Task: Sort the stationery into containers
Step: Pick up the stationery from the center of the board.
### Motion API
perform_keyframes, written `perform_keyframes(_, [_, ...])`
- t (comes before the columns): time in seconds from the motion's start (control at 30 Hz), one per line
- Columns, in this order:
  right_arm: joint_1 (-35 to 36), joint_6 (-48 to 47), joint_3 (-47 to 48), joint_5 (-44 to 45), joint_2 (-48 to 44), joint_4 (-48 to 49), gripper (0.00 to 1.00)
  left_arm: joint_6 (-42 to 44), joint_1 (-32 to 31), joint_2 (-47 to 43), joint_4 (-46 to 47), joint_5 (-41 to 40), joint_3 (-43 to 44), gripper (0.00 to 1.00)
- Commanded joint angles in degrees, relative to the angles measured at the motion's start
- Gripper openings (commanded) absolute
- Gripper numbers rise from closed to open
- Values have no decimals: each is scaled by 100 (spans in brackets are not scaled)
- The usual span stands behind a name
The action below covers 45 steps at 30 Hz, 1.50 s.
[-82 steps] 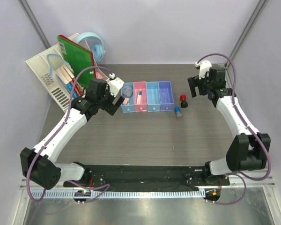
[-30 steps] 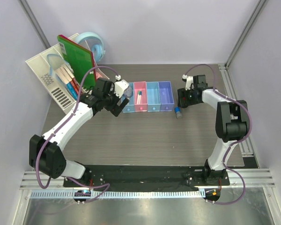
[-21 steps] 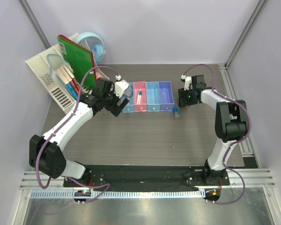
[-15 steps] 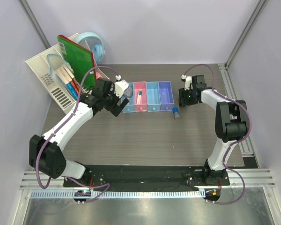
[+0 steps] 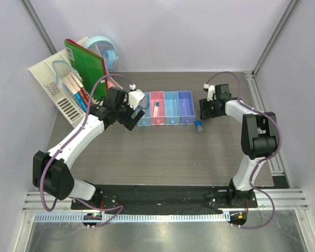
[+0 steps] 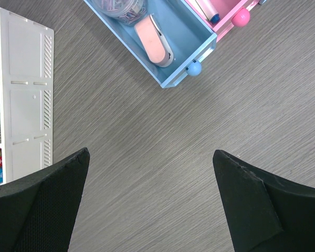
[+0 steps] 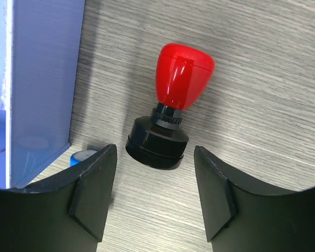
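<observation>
Logging right side first.

K: Right gripper (image 7: 154, 184) is spread wide and holds nothing. One finger sits at the lower left of the wrist frame, the other at the lower right. Red-and-black cylinder (image 7: 170, 118) lies on its side on the table (image 7: 262, 79) between them, red knob toward the top of the frame, black base toward the bottom.

M: Any contact?

K: None visible, with a gap on each side of the base. Blue-grey cylinder (image 7: 84, 156) peeks out by the lower-left finger, just beside the corner of the violet-blue bin (image 7: 37, 79) at frame left.

M: Then the grip wants the black base, not the knob. The knob tapers and looks glossy, so I judge it would slip. Centre first, so both pads meet the base together and it doesn't roll.

K: Risk is the lower-left finger nudging the blue-grey one, or catching the bin wall as it closes.

M: Agreed. Close slowly, then lift straight up before swinging over the row of bins (image 5: 171, 122).

K: Left gripper (image 6: 152, 199) is also wide apart and empty, over bare table. Light blue bin (image 6: 189, 31) is at the upper middle of its frame, with the pink stapler (image 6: 153, 41) inside.
</observation>
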Motion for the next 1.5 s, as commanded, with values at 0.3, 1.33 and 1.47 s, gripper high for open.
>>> perform_keyframes(0.3, [193,697,231,445,136,81,60,111,23,-138,100,77,79,100])
perform_keyframes(1.33, [281,882,372,1202,216,240,59,146,23,-121,135,147,44,100])
perform_keyframes(1.47, [281,882,425,1307,233,240,59,155,23,-130,126,147,35,100])
